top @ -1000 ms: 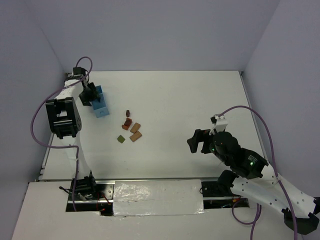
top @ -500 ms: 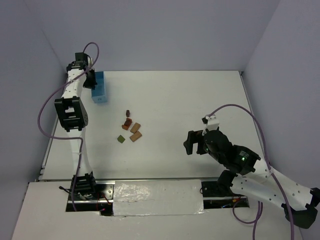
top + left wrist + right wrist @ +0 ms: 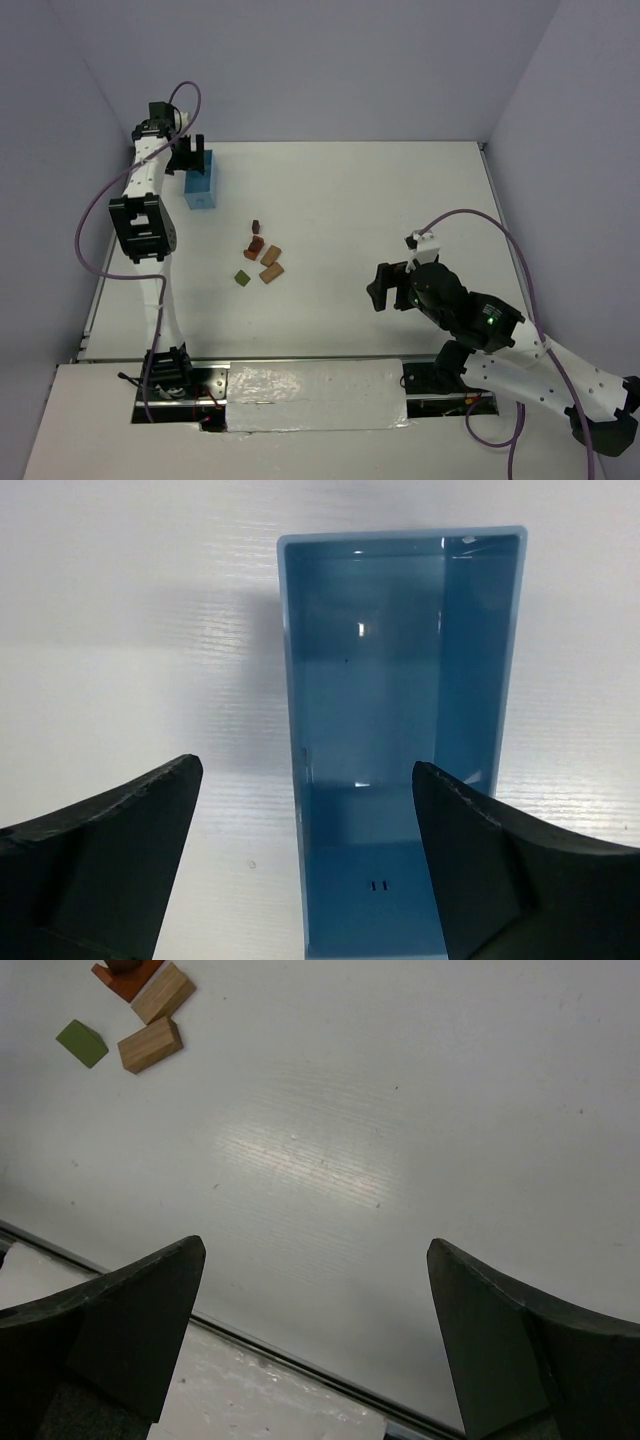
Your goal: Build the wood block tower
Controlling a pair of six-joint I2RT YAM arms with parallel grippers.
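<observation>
Left gripper (image 3: pixel 307 770) fingers spread wide, empty, poised over the far end of the open light blue box (image 3: pixel 400 710), far left. Right gripper (image 3: pixel 317 1248) fingers wide, empty, above bare table (image 3: pixel 330 1140). Wooden blocks (image 3: pixel 270 255) lie loose, unstacked, centre-left, well apart from both grippers

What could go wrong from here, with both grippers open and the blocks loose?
The wood blocks lie bunched close together; the right gripper, wide open, may knock neighbours while picking one. The left gripper hangs open over the blue box, seemingly astride one side wall; lowering or closing could catch that wall and drag or tip the box.
</observation>
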